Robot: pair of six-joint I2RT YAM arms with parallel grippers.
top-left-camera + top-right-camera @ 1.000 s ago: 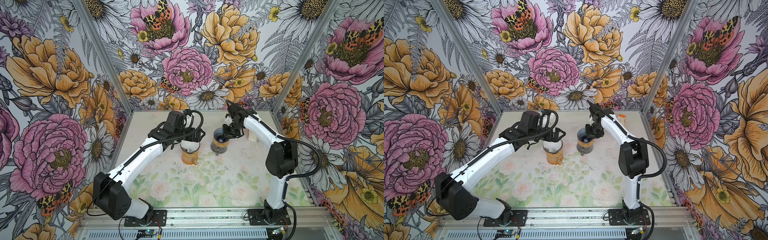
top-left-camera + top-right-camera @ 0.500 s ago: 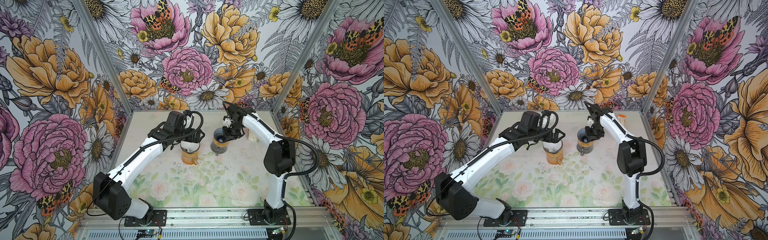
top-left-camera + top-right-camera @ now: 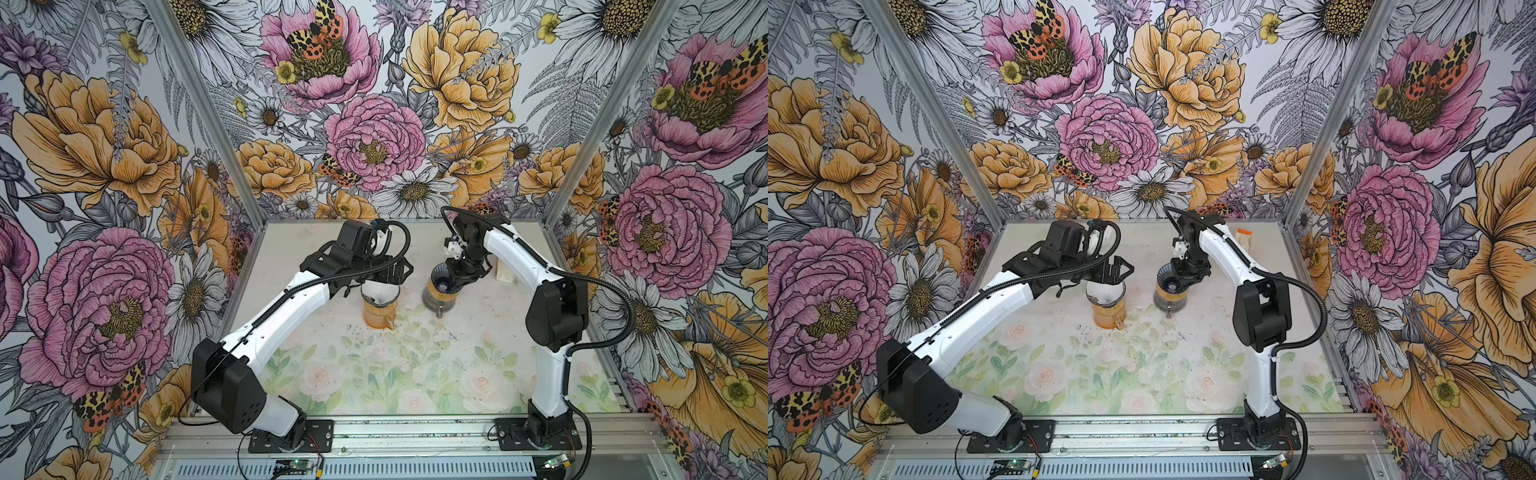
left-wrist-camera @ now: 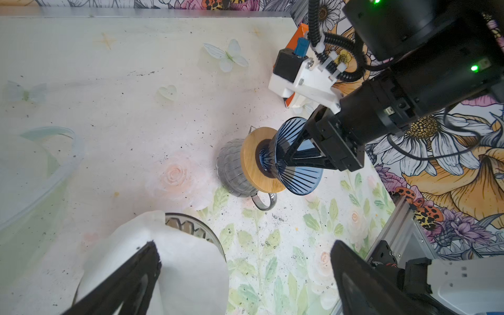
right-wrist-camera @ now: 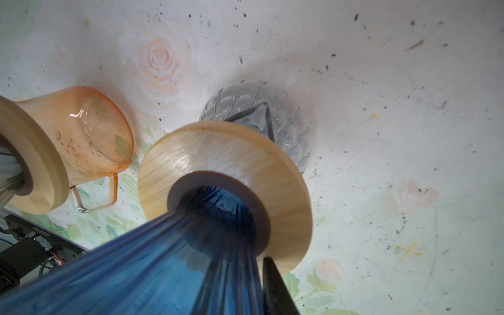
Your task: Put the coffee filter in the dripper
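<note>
A white paper coffee filter [image 3: 380, 291] [image 3: 1104, 291] [image 4: 177, 272] sits inside a clear dripper [image 4: 196, 229] on an orange glass carafe [image 3: 378, 316] [image 5: 90, 128]. My left gripper [image 3: 382, 274] [image 4: 244, 245] hovers just above it, open wide, with one finger over the filter and nothing held. To its right, a blue ribbed dripper [image 3: 440, 282] [image 4: 297, 180] [image 5: 136, 272] with a wooden collar [image 5: 218, 152] rests on a grey glass server [image 4: 231, 171]. My right gripper [image 3: 461, 276] [image 5: 240, 261] is shut on the blue dripper's wall, one finger inside and one outside. No filter shows in it.
An orange and white box [image 3: 505, 274] [image 3: 1245, 239] stands near the back right wall, behind my right arm. Dark specks are scattered over the floral table top [image 3: 395, 365]. Floral walls enclose the back and both sides.
My right arm's elbow has leaned slightly to the left while its gripper stays on the blue dripper. My left arm has shifted slightly to the right; the filter and the orange carafe have not moved.
</note>
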